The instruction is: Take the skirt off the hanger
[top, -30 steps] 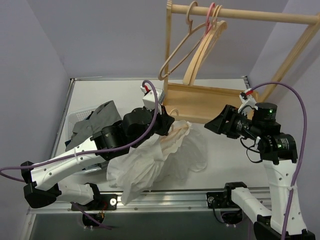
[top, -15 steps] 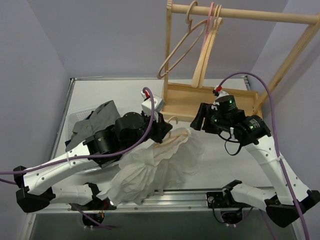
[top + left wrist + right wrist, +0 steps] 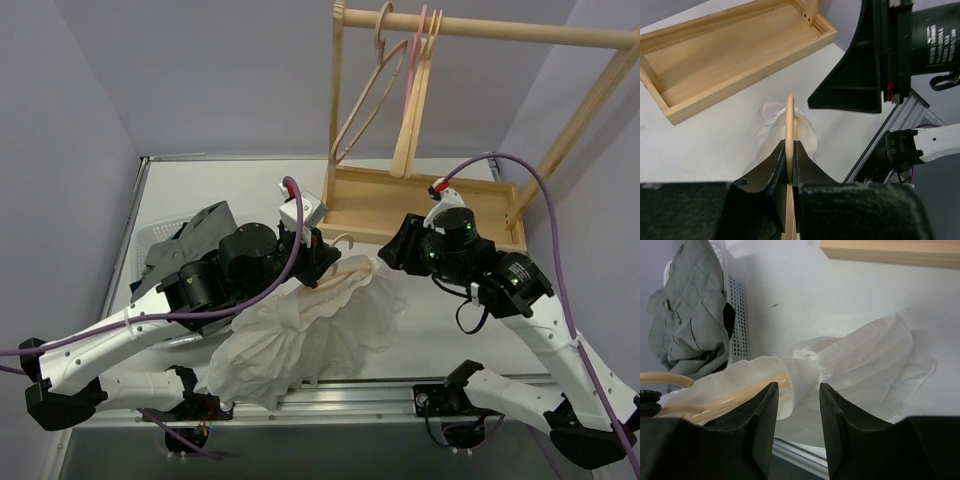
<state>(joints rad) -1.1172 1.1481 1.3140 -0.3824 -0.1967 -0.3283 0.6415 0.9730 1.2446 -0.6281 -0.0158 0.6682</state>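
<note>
My left gripper [image 3: 325, 262] [image 3: 790, 145] is shut on the edge of a pale wooden hanger [image 3: 347, 267] [image 3: 789, 112], held well above the table. A white ruffled blouse [image 3: 300, 340] [image 3: 870, 365] hangs on this hanger and spreads over the table. My right gripper [image 3: 392, 250] [image 3: 799, 390] stands open at the hanger's right end [image 3: 740, 392], with the blouse's bunched shoulder just beyond its jaws. The grey pleated skirt [image 3: 195, 240] [image 3: 685, 310] lies crumpled in a white basket [image 3: 150, 235] at the left, off any hanger.
A wooden clothes rack [image 3: 480, 28] with a tray base [image 3: 420, 205] stands at the back right. Wooden hangers [image 3: 400, 120] and a pink one [image 3: 415, 60] hang from its rail. The aluminium rail [image 3: 350, 395] runs along the near table edge.
My right arm has swung left and down to the hanger's end, and its jaws have narrowed near the blouse. The left arm shifted the hanger slightly. The hangers on the rail swung.
</note>
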